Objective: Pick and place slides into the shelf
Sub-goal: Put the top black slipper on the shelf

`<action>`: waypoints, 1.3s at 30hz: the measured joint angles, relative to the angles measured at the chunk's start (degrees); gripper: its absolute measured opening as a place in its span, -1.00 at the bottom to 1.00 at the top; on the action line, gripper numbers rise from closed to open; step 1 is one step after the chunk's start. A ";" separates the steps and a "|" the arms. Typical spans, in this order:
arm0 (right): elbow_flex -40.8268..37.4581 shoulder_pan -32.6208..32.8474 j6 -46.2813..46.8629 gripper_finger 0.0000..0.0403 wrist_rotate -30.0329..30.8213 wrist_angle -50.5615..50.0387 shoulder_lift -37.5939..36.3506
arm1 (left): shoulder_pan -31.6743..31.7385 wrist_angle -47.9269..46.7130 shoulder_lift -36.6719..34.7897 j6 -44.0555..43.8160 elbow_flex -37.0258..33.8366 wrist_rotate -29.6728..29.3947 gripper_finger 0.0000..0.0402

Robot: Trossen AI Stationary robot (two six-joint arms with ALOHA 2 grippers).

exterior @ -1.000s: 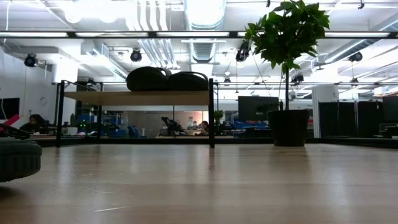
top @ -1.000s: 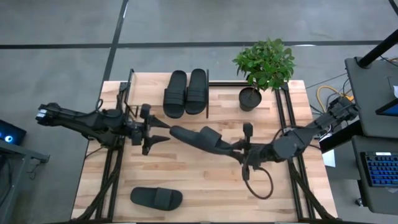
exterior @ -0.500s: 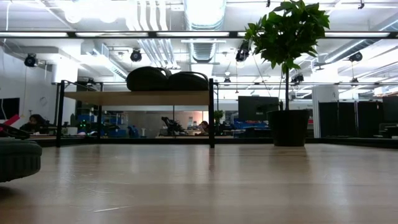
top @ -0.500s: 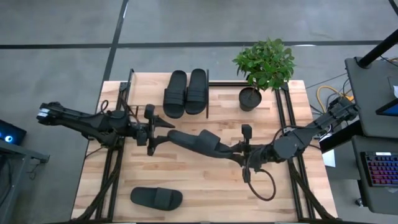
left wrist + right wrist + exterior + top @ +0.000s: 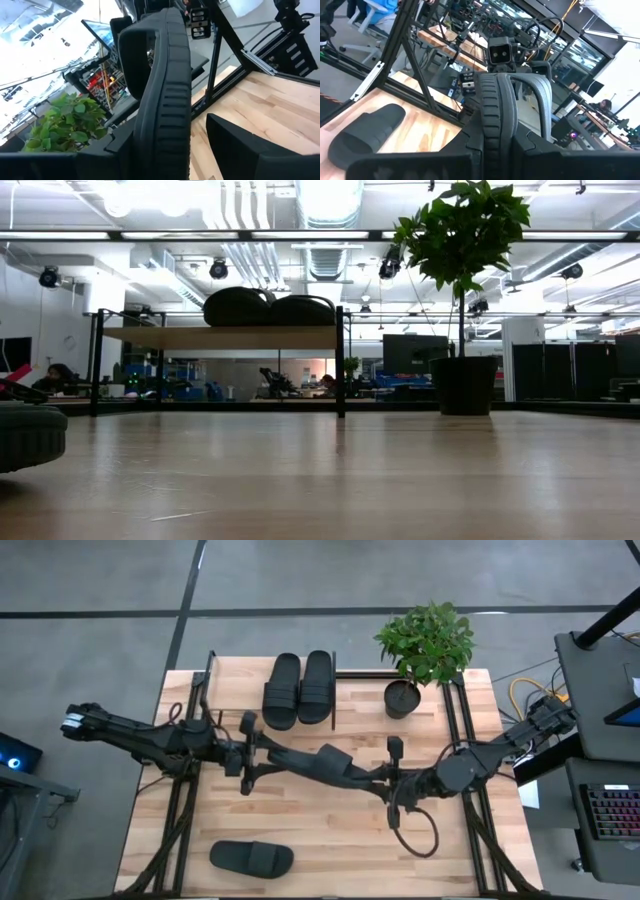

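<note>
A slide (image 5: 325, 765) hangs in the air in front of the shelf (image 5: 228, 692), held at one end by the right end effector (image 5: 385, 780), clamped tight on its toe so the sole stays on edge. The left end effector (image 5: 255, 747) stands spread around the slide's other end (a handover, I judge), fingers either side of the sole. Two slides (image 5: 299, 688) already sit side by side on the shelf; a fourth slide (image 5: 251, 858) lies on the table (image 5: 330, 830) well in front of it
</note>
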 joint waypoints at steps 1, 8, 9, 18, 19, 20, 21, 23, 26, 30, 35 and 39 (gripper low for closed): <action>0.00 -0.01 0.00 -0.88 0.00 -0.02 0.00 | 0.00 -0.22 0.00 0.00 0.00 0.00 -0.08; 0.00 -0.15 0.02 -0.88 0.15 0.20 0.00 | -0.03 0.14 0.35 0.02 0.04 0.43 -0.64; 0.00 -0.15 0.00 -0.88 0.15 0.28 -0.03 | -0.09 0.17 0.37 0.06 0.04 0.61 -0.74; 0.00 -0.16 -0.02 -0.76 0.62 0.19 -0.07 | -0.13 0.90 0.08 -0.03 0.04 -2.63 -0.83; 0.00 -0.15 0.00 -0.71 1.14 0.19 -0.07 | -0.13 0.90 -0.01 -0.05 0.04 -3.09 -0.83; 0.00 -0.15 -0.02 -0.66 2.05 0.19 -0.07 | -0.13 0.83 -0.18 -0.05 0.04 -3.62 -0.83; 0.00 -0.15 -0.02 -0.62 3.69 0.14 -0.07 | -0.15 0.71 -0.41 -0.16 0.04 -4.50 -0.83; 0.00 -0.07 0.00 -0.54 8.46 0.10 -0.07 | -0.15 0.58 -0.97 -1.28 0.04 -6.84 -0.83; 0.00 0.19 -0.40 -0.46 16.32 -0.09 -0.11 | -0.17 -1.18 -2.60 -1.57 0.02 -10.59 -0.83; 0.00 0.26 -0.91 -0.40 21.14 -0.12 -0.20 | -0.62 -2.92 -4.41 -1.94 0.02 -13.94 -0.83; 0.00 0.26 -1.29 -0.39 22.92 -0.45 -0.20 | -1.86 -5.08 -6.16 -2.48 0.45 -20.93 -0.83; 0.00 0.42 -0.96 -0.43 27.00 -1.55 -0.20 | -3.63 -7.57 -7.20 -3.06 1.72 -34.75 -0.83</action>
